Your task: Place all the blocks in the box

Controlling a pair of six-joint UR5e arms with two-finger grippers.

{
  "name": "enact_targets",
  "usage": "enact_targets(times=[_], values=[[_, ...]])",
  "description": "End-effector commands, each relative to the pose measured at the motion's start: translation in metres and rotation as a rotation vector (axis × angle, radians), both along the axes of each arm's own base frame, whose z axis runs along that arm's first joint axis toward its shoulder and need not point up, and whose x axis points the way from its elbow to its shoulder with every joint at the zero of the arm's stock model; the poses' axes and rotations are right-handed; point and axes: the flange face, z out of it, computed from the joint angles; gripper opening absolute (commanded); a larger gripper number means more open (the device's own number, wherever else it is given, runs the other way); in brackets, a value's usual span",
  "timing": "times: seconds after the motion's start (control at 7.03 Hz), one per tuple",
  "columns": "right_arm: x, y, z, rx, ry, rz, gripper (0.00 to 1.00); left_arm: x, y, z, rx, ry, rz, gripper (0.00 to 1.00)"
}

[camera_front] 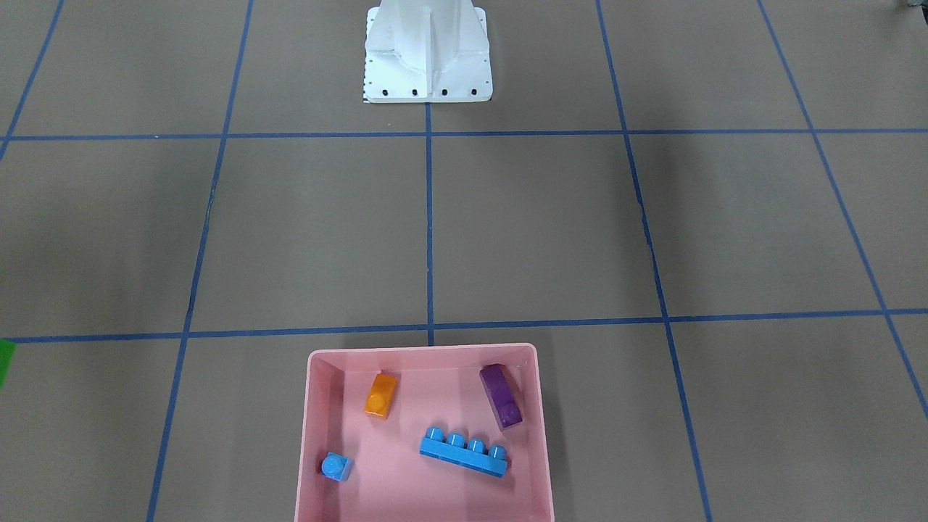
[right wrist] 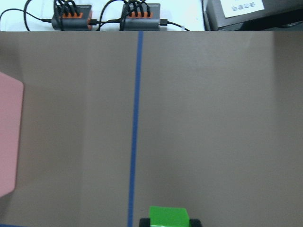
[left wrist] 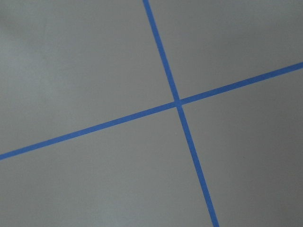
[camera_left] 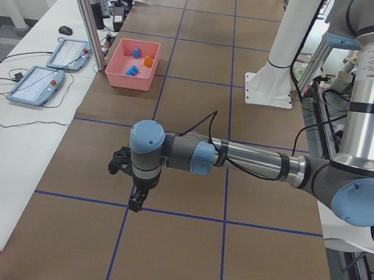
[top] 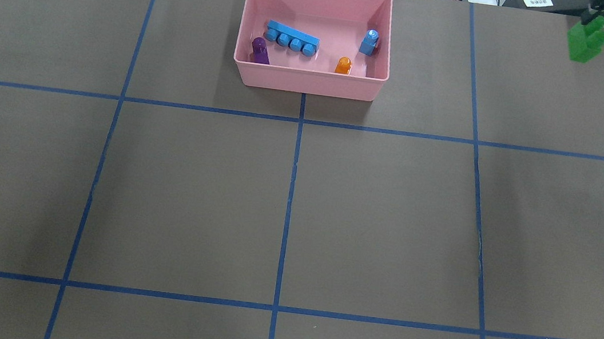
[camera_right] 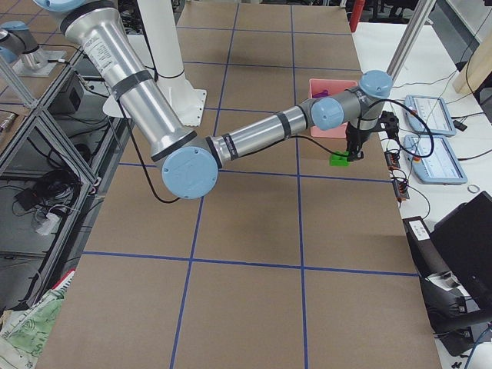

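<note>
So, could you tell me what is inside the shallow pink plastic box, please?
The pink box holds four studded blocks: an orange brick, a purple brick, a tiny blue one-stud cube and a long blue four-stud bar. Nothing covers them or its floor.

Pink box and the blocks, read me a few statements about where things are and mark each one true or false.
1. Four blocks lie inside the pink box. True.
2. The green block is in the box. False: it is outside, off to one side, in the right gripper with the jaws closed on it.
3. The orange block is stacked on the long blue bar. False: they lie apart on the box floor.
4. The left gripper is far from the box, above a tape crossing. True.
</note>
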Motion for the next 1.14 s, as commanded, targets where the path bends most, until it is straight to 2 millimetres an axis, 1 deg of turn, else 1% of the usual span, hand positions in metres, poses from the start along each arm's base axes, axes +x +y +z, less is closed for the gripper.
enact_targets(times=[0.0,0.14,0.28,0.43,0.57,0.71,0.85,1.0], values=[[-0.104,-0.007,-0.084,-0.045,0.007,0.044,0.00,-0.002,0.002,0.001,-0.005,0.019,-0.007,1.00],[-0.142,-0.014,-0.121,-0.068,0.010,0.076,0.00,-0.002,0.002,0.001,-0.007,0.020,-0.008,1.00],[-0.181,-0.019,-0.153,-0.103,0.001,0.081,0.00,-0.002,0.002,0.002,-0.010,0.021,-0.009,1.00],[-0.231,-0.027,-0.200,-0.116,0.029,0.128,0.00,-0.002,0.004,0.003,-0.013,0.022,-0.009,1.00],[-0.260,-0.020,-0.216,-0.115,0.032,0.160,0.00,-0.001,0.005,0.004,-0.014,0.023,-0.007,1.00],[-0.288,-0.026,-0.225,-0.112,-0.004,0.172,0.00,-0.001,0.005,0.004,-0.013,0.023,-0.007,1.00],[-0.329,-0.034,-0.243,-0.088,-0.019,0.208,0.00,-0.001,0.006,0.005,-0.014,0.023,-0.007,1.00],[-0.357,-0.034,-0.246,-0.069,-0.037,0.235,0.00,-0.001,0.006,0.005,-0.016,0.023,-0.007,1.00]])
